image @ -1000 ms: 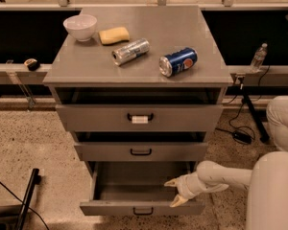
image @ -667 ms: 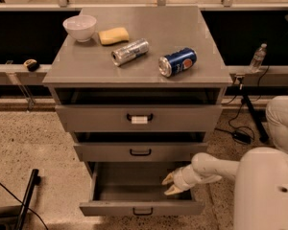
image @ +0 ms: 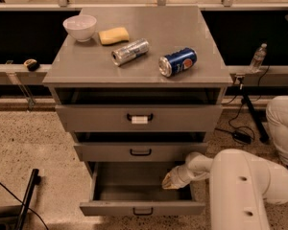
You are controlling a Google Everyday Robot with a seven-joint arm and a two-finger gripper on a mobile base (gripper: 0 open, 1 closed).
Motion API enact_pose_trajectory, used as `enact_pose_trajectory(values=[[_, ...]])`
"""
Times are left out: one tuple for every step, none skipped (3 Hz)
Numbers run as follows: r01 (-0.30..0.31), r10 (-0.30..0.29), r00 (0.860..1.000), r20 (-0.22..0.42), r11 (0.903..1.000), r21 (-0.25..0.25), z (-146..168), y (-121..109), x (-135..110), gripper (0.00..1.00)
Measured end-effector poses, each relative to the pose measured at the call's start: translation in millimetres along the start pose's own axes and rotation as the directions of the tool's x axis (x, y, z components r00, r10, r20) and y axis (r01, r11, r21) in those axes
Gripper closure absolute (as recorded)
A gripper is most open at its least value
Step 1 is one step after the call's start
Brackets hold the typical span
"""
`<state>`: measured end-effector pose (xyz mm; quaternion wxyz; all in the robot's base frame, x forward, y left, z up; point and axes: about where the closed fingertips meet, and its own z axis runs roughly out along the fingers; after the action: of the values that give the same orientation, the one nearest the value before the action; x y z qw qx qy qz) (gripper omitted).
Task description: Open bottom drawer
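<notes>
The bottom drawer [image: 141,207] is the lowest of three grey drawers and stands pulled out, its grey inside showing. Its shallow front carries a small black loop handle [image: 143,211]. My gripper [image: 171,181] is on the end of the white arm and sits inside the open drawer, at its right side, low over the drawer floor. The middle drawer [image: 140,152] with a black handle is slightly out. The top drawer [image: 139,118] with a white label at its handle is also slightly out.
On the cabinet top [image: 192,28] lie a white bowl [image: 80,27], a yellow sponge [image: 114,35], a silver can [image: 130,51] and a blue can [image: 178,62]. My white arm [image: 245,190] fills the lower right. A black stand [image: 29,198] is lower left. Cables and a bottle [image: 257,57] are right.
My gripper has moved left and deeper into the open bottom drawer, and the arm has swung further into view. The drawers have not moved.
</notes>
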<state>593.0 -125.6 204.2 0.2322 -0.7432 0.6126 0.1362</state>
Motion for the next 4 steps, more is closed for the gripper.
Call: enact_pose_trajectory(values=[[-0.041, 0.040, 0.999, -0.023, 0.9980, -0.048, 27.8, 14.2, 22.4, 1.00], [-0.059, 0.053, 0.998, -0.042, 0.9899, -0.129, 40.5, 49.4, 41.1, 1.00], [-0.069, 0.064, 0.997, -0.040, 0.9862, -0.151, 38.5, 63.4, 46.6, 1.00], [-0.094, 0.093, 0.996, -0.016, 0.9807, -0.171, 24.9, 91.9, 55.6, 1.00]])
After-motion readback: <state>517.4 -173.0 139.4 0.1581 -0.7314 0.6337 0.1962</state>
